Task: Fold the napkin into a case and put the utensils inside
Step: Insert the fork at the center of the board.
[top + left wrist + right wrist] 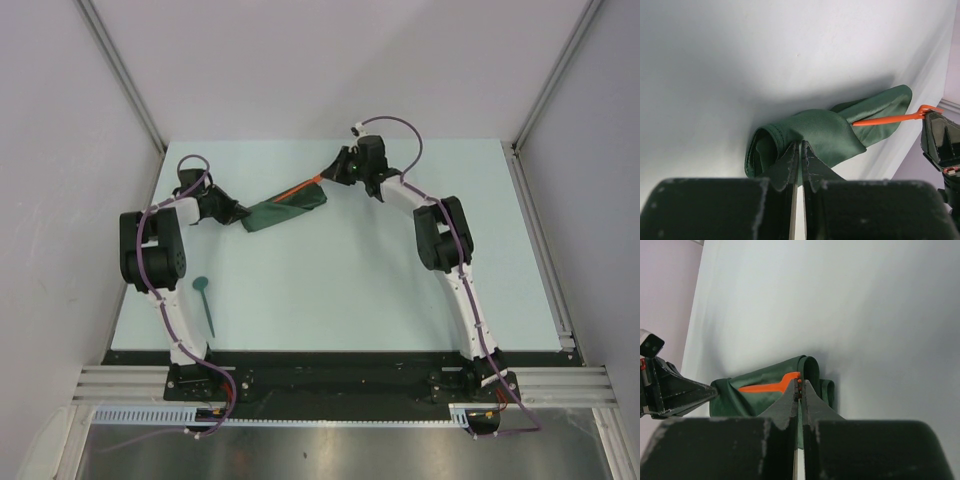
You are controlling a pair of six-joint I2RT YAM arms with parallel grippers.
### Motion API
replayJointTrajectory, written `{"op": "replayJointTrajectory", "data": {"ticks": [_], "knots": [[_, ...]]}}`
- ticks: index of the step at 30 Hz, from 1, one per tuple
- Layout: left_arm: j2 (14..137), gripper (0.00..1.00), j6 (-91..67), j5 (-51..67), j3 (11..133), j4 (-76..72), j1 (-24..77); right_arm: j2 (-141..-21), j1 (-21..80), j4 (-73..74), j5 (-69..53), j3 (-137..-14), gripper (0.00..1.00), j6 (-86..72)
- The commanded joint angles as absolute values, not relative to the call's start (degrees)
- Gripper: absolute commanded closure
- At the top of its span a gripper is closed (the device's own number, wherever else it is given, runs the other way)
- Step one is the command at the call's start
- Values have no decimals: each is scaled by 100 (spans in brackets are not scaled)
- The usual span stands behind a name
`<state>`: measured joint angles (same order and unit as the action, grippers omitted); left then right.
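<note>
A pale blue worktop (pixel 350 290) fills the middle of the overhead view, matte and plain. White enclosure panels stand around it: one at the left (pixel 50 150), one at the back (pixel 330 60), one at the right (pixel 600 200). An aluminium post (pixel 120 75) runs along the left back corner and another (pixel 560 75) along the right. An aluminium rail (pixel 540 250) lines the worktop's right edge. At the near edge lie a black base plate (pixel 340 375), a ribbed aluminium extrusion (pixel 120 383), a white slotted cable duct (pixel 330 421) and, nearest, a brushed metal sheet (pixel 330 455).
</note>
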<state>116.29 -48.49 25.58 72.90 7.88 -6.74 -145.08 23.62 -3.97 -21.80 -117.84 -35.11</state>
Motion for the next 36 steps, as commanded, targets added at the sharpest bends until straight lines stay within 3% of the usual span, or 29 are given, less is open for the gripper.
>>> {"op": "replayJointTrajectory", "data": {"ticks": [1, 33, 36], "knots": [[11575, 92, -4790, 2496, 7400, 721, -721, -14642, 2443, -510, -2189, -11900, 100, -3507], [11479, 92, -4825, 2514, 7330, 694, -703, -15179, 3050, -1134, -2232, -12261, 100, -4667], [11365, 87, -4746, 2461, 7348, 826, -712, -15187, 3059, -1046, -2224, -12357, 91, -4614]]}}
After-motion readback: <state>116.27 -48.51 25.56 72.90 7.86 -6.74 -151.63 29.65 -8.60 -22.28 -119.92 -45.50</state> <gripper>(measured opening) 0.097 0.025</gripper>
